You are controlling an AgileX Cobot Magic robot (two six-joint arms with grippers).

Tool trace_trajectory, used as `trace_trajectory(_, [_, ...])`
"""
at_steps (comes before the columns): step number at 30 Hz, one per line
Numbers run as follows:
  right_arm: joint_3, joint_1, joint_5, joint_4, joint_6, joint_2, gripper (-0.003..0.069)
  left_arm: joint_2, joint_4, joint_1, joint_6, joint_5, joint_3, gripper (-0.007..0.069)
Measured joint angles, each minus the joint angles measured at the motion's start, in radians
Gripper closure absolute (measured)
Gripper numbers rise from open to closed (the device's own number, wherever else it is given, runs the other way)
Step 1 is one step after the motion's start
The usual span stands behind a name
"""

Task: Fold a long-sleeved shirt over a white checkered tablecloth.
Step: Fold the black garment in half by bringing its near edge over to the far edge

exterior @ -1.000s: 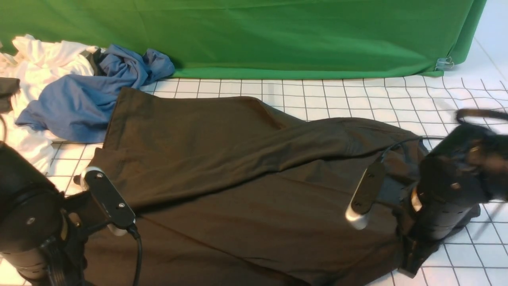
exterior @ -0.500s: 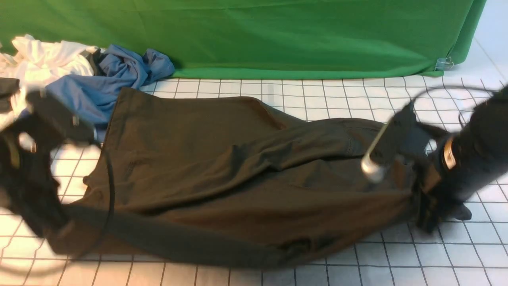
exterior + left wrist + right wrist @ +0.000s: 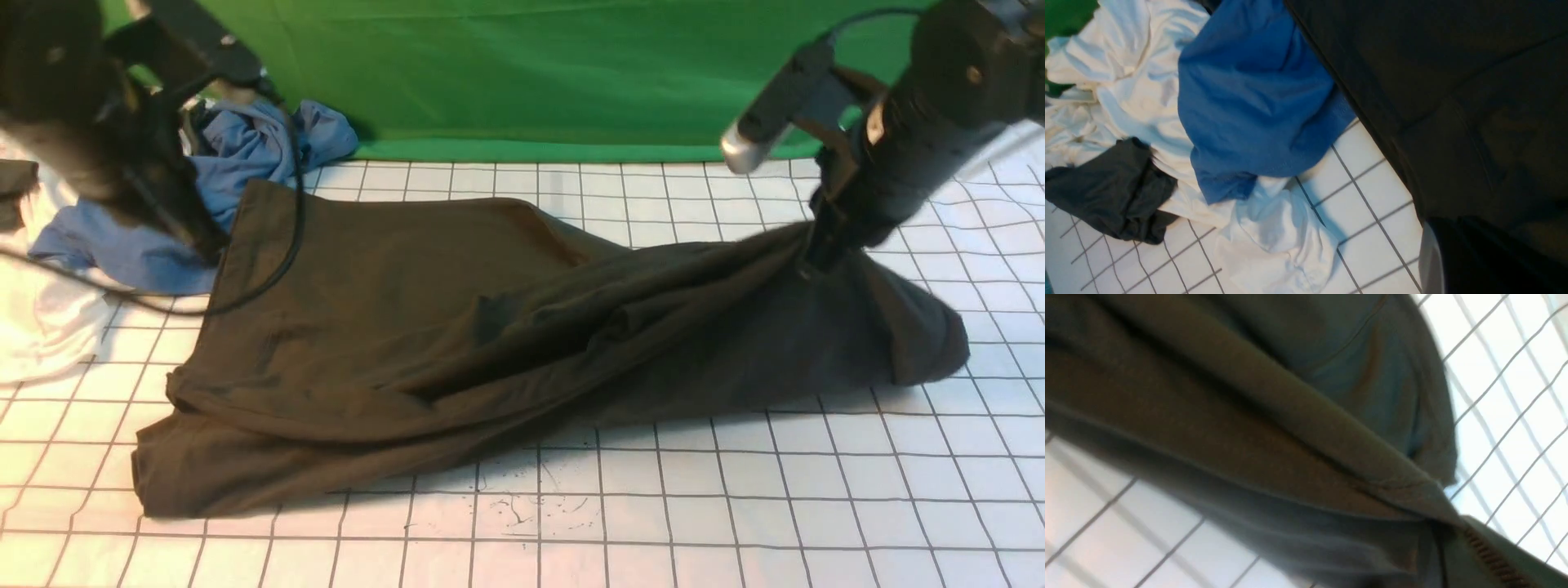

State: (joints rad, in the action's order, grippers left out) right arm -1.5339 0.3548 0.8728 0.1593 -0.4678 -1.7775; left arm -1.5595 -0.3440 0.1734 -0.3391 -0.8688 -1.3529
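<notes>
The right pincer [image 3: 813, 256] clamps the dark charcoal long-sleeved shirt [image 3: 408, 327] above the white checkered tablecloth [image 3: 735, 506]; the left pincer [image 3: 209, 245] is clenched beside it.

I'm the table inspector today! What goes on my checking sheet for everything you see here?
Surface: white checkered tablecloth, lying flat, with a few dark ink specks near the front.
Job's things: black shirt, rumpled on the tablecloth, its right end pulled up off it.
Clutter: blue garment, white garment and a small dark cloth, heaped at the far left.
Grippers: right gripper shut on the shirt, lifting it; left gripper shut at the shirt's left edge, grip unclear.
Cables: black cable hangs from the left arm across the shirt's far corner.
Surroundings: green backdrop behind the table.
</notes>
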Motion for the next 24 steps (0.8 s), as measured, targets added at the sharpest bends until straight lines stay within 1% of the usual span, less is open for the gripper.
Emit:
trace_trajectory(3, [-0.077,-0.009,0.024,-0.002,-0.001,-0.065,0.0634,-0.085,-0.005,-0.003,0.000,-0.014,-0.084,0.0653])
trace_trajectory(6, [-0.084,-0.010,0.047,-0.003,-0.001,-0.083,0.0634,-0.105,0.005,-0.003,-0.003,-0.063,-0.094,0.0653])
trace_trajectory(10, [-0.084,-0.010,0.073,-0.011,0.000,-0.086,0.0634,-0.105,0.050,-0.004,-0.021,-0.176,-0.057,0.0653])
trace_trajectory(13, [-0.084,-0.010,0.079,-0.013,0.001,-0.086,0.0634,-0.102,0.103,-0.004,-0.032,-0.197,-0.029,0.0653])
trace_trajectory(15, [-0.084,-0.010,0.088,-0.013,0.001,-0.086,0.0634,-0.102,0.158,-0.004,-0.039,-0.203,0.020,0.0635])
trace_trajectory(16, [-0.084,-0.010,0.089,-0.013,0.001,-0.086,0.0634,-0.102,0.161,-0.004,-0.039,-0.203,0.024,0.0631])
trace_trajectory(18, [-0.084,-0.010,0.095,-0.013,0.001,-0.086,0.0634,-0.102,0.173,-0.004,-0.068,-0.203,0.071,0.0575])
trace_trajectory(19, [-0.084,-0.010,0.095,-0.014,0.001,-0.086,0.0634,-0.102,0.165,-0.004,-0.096,-0.200,0.097,0.0531])
trace_trajectory(21, [-0.084,-0.010,0.097,-0.015,0.001,-0.086,0.0634,-0.102,0.149,-0.004,-0.136,-0.192,0.130,0.0468])
trace_trajectory(23, [-0.084,-0.010,0.096,-0.020,0.001,-0.086,0.0634,-0.102,0.111,-0.004,-0.163,-0.148,0.166,0.0354])
trace_trajectory(24, [-0.084,-0.010,0.095,-0.022,0.001,-0.086,0.0634,-0.102,0.096,-0.004,-0.168,-0.124,0.181,0.0311])
